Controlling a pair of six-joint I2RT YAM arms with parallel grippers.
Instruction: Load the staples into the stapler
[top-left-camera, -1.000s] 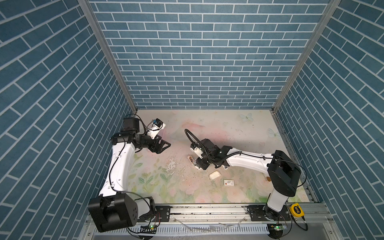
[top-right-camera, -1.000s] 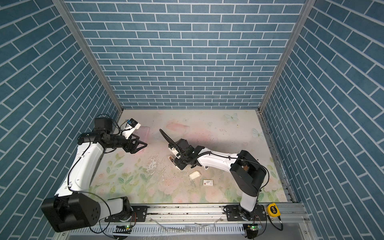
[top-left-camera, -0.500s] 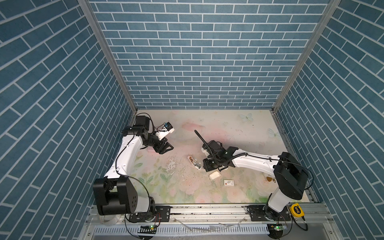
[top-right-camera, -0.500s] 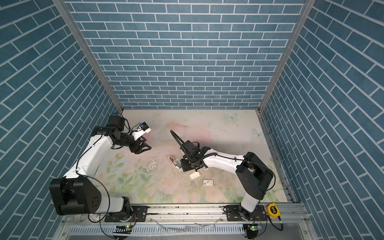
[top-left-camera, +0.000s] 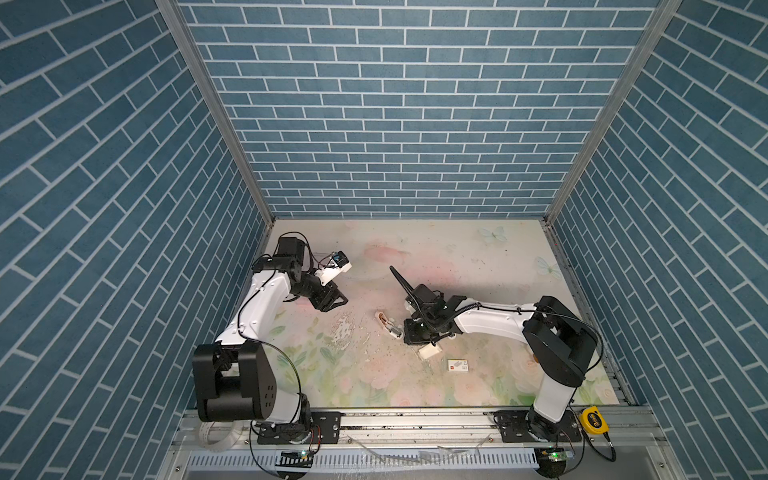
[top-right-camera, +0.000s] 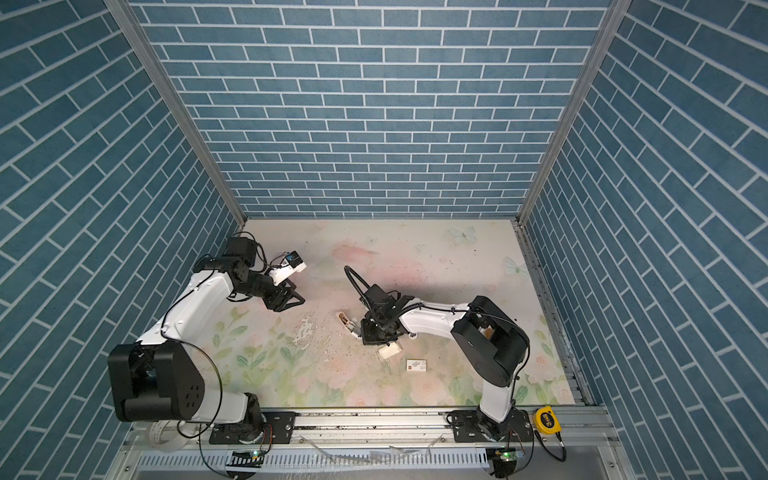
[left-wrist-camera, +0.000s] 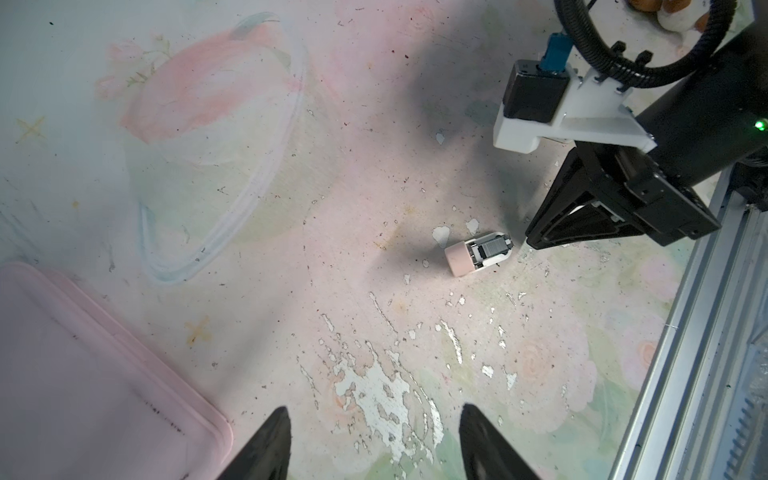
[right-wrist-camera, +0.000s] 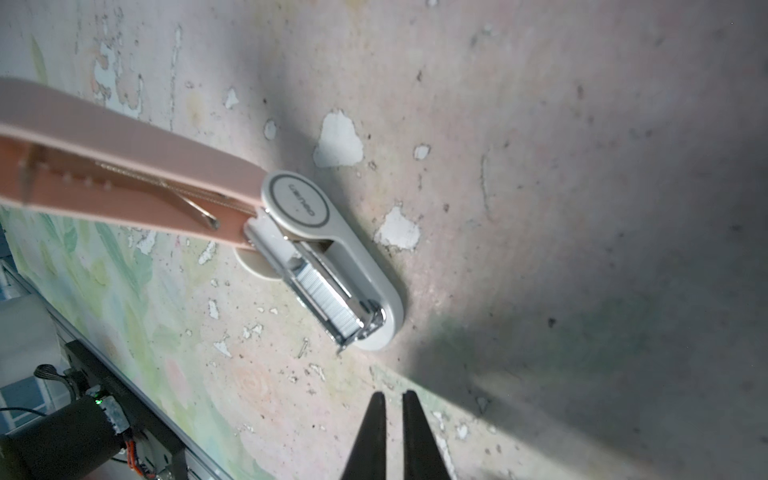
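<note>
The stapler (right-wrist-camera: 332, 232) lies on the mat with its pink lid swung open, and a grey strip of staples (right-wrist-camera: 326, 301) sits in its white magazine. In both top views the stapler (top-left-camera: 388, 324) (top-right-camera: 348, 323) lies at mid-table, and the left wrist view shows the stapler (left-wrist-camera: 478, 253) too. My right gripper (right-wrist-camera: 392, 397) is shut with nothing between its fingers, just off the stapler's nose. In a top view the right gripper (top-left-camera: 411, 332) is beside the stapler. My left gripper (left-wrist-camera: 374, 411) hangs open and empty, well to the left (top-left-camera: 338, 299).
A plain white card tray (top-left-camera: 429, 351) lies just in front of the right gripper, and a white sleeve with a red mark (top-left-camera: 457, 365) to its right. A pink flat tray (left-wrist-camera: 83, 374) lies under the left wrist. A yellow tape measure (top-left-camera: 594, 422) sits on the front rail.
My right gripper has shut and moved lower and a little toward the front, beside the stapler. The left arm has come down a little, and its jaws have narrowed.
</note>
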